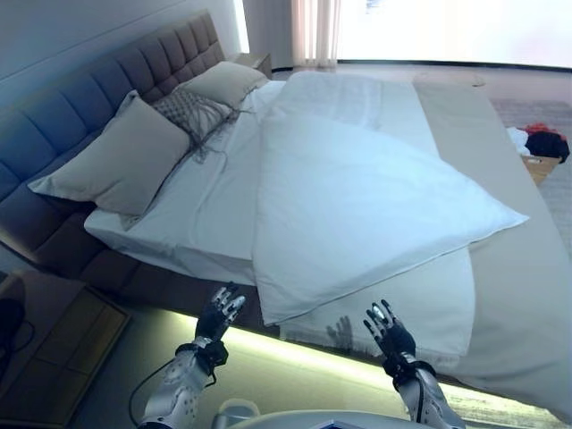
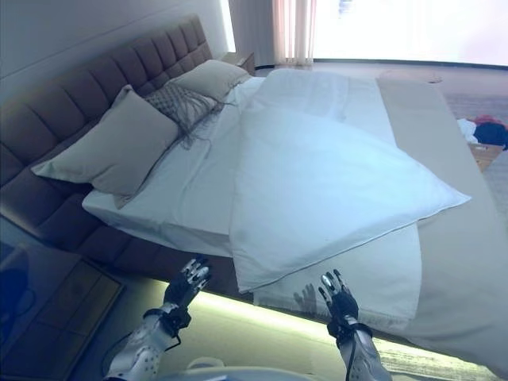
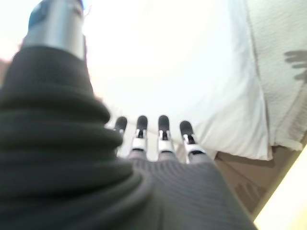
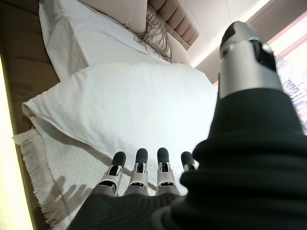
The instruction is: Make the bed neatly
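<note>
- The bed (image 1: 514, 295) fills most of the head views, its tufted headboard (image 1: 107, 80) running along the robot's left and a lit strip glowing under the near edge.
- A white duvet (image 1: 357, 201) lies skewed across the mattress: one corner points toward the right side, another hangs over the near edge, so it sits crooked rather than square to the bed.
- Under it shows a white sheet (image 1: 210, 214) on the left half and a beige bedspread (image 1: 518, 286) on the right half; a textured white throw (image 4: 62, 177) with a fringed edge hangs over the near side below the duvet corner.
- Three pillows lie against the headboard: a large beige pillow (image 1: 116, 161) nearest, a patterned fringed cushion (image 1: 192, 112) in the middle, and a second beige pillow (image 1: 228, 82) farthest.
- A wooden box (image 1: 541, 165) on the floor past the far right side holds dark, red and white fabric (image 1: 543, 141); its lower part is cut off by the bed, and what the items are is hard to tell.
- A bedside table (image 1: 54, 349) sits at lower left, partly out of view.
- The left hand (image 1: 219, 313) is raised before the bed's near edge, fingers straight and spread, holding nothing.
- The right hand (image 1: 386, 332) is raised just short of the throw, fingers extended and apart, empty.
</note>
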You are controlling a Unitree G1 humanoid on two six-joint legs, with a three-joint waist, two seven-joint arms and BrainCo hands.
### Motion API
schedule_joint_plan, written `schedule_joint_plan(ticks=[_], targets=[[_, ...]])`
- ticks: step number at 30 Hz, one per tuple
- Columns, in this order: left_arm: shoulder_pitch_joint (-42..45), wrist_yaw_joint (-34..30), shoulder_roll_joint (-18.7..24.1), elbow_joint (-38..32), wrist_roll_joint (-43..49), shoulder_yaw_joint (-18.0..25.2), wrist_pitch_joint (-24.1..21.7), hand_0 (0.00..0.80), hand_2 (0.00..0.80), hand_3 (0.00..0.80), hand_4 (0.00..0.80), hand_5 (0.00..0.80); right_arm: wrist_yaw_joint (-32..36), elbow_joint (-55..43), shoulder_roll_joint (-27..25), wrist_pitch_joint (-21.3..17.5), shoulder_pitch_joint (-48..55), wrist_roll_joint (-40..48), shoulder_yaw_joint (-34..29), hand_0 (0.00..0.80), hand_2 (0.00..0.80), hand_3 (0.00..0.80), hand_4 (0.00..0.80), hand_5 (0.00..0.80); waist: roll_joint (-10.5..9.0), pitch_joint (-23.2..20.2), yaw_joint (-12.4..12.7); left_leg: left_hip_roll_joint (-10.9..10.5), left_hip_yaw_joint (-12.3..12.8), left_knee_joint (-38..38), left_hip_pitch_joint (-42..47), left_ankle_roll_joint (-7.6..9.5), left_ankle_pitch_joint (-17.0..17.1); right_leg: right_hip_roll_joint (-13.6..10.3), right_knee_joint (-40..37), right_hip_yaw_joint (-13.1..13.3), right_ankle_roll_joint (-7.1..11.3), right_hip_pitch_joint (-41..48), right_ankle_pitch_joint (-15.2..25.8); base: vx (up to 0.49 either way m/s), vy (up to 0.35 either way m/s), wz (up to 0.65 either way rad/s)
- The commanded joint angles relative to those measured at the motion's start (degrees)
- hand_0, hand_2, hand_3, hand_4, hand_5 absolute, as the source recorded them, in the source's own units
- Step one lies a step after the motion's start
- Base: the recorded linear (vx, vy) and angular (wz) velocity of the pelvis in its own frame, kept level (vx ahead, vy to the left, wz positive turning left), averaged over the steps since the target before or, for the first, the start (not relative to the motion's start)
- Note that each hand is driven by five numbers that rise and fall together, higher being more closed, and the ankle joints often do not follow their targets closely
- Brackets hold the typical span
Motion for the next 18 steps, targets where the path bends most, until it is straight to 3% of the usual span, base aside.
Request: schedule_joint_plan(ticks=[1, 3, 7, 12, 16, 18], targets=[[-3.74, -0.05, 1.2, -3.66, -0.82, 3.07, -3.07, 0.0, 0.0, 0.0, 0.0, 0.0, -0.27, -3.24, 1.67, 0.34, -2.64, -1.42, -1.23, 0.0, 0.0, 0.0, 0.0, 0.0, -1.57, 2.39, -0.43, -2.75, 1.04, 4.28, 1.59, 1.32, -12.52, -1.9, -17.96, -1.39, 6.08, 2.09, 21.1, 0.072, 0.127, 0.08], [-4.98, 0.61, 1.86, -3.75, -2.05, 2.45, -3.15, 0.0, 0.0, 0.0, 0.0, 0.0, 0.3, -3.78, 1.32, -0.32, -1.44, -1.64, -1.61, 0.0, 0.0, 0.0, 0.0, 0.0, -1.75, 2.99, -1.35, -2.79, 2.28, 4.38, 1.41, 1.89, -12.76, -2.86, -16.71, -1.78, 6.49, 0.91, 21.25, 0.018, 0.095, 0.1], [-7.03, 1.11, 1.34, -2.21, -3.17, 1.5, -3.8, 0.0, 0.0, 0.0, 0.0, 0.0, 0.42, -2.51, 1.4, -1.86, -1.89, 0.45, -2.17, 0.0, 0.0, 0.0, 0.0, 0.0, -1.58, 4.34, -1.78, -4.29, 0.49, 2.56, 1.52, 2.97, -12.98, -4.5, -14.87, -1.45, 7.76, -2.59, 22.55, -0.035, 0.149, 0.23], [-5.06, 1.22, 0.89, -2.45, -1.54, 1.36, -2.98, 0.0, 0.0, 0.0, 0.0, 0.0, 1.48, -2.18, 2.21, -1.98, -1.34, -0.1, -3.43, 0.0, 0.0, 0.0, 0.0, 0.0, -1.14, 4.25, -1.16, -5.64, 0.04, 1.84, 2.01, 4.32, -13.38, -7.27, -12.02, 0.36, 8.25, -3.28, 23.37, 0.044, 0.151, 0.07], [-5.52, 0.59, 1.64, -2.02, 0.16, 0.41, -2.16, 0.0, 0.0, 0.0, 0.0, 0.0, 1.04, -3.19, 2.37, -3.23, 0.25, 0.32, -3.96, 0.0, 0.0, 0.0, 0.0, 0.0, -0.43, 4.46, -1.38, -8.37, -2.14, 3.53, 0.49, 7.74, -14.28, -11.6, 3.98, 4.36, 7.01, -9.57, 26.33, 0.068, 0.236, 0.01], [-5.91, 0.66, 1.85, -1.69, -0.64, 0.12, -2.02, 0.0, 0.0, 0.0, 0.0, 0.0, 1.0, -3.89, 1.84, -3.18, 1.22, 0.53, -4.31, 0.0, 0.0, 0.0, 0.0, 0.0, 0.63, 4.96, -1.94, -10.02, -4.02, 3.86, 1.62, 9.18, -16.02, -11.93, 13.11, 7.36, 7.45, -13.56, 26.67, 0.147, 0.281, 0.09]])
